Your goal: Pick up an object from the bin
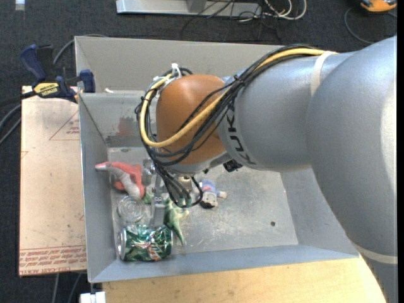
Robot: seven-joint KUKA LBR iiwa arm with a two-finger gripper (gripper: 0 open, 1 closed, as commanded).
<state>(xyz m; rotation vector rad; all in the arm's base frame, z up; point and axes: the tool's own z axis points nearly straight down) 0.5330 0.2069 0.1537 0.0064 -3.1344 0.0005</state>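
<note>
The big grey arm point(328, 118) comes in from the right and bends down into the grey bin point(252, 223). It is thick and round, and it hides most of the right side of the bin. At its end sits a round orange cover point(189, 115). Yellow and black cables point(147, 115) loop over and around the cover. The wrist points down and a bit to the left.

Under the orange cover hangs the gripper point(166, 193). It is low in the bin, close to the floor, on the left side. The cables hang in front of it, so I cannot tell if it is open or closed, or if it has hold of anything.

The things in the bin all lie close around the gripper. Just below it is a green pointy toy point(176, 223), and the gripper's tip seems to touch the top of it. Just to the left is a clear cup point(129, 208). Above the cup lies a pink thing point(123, 172). A squashed green can point(145, 243) lies in the near left corner, beside the toy. A small purple and white thing point(209, 194) lies just to the right of the gripper.
</note>
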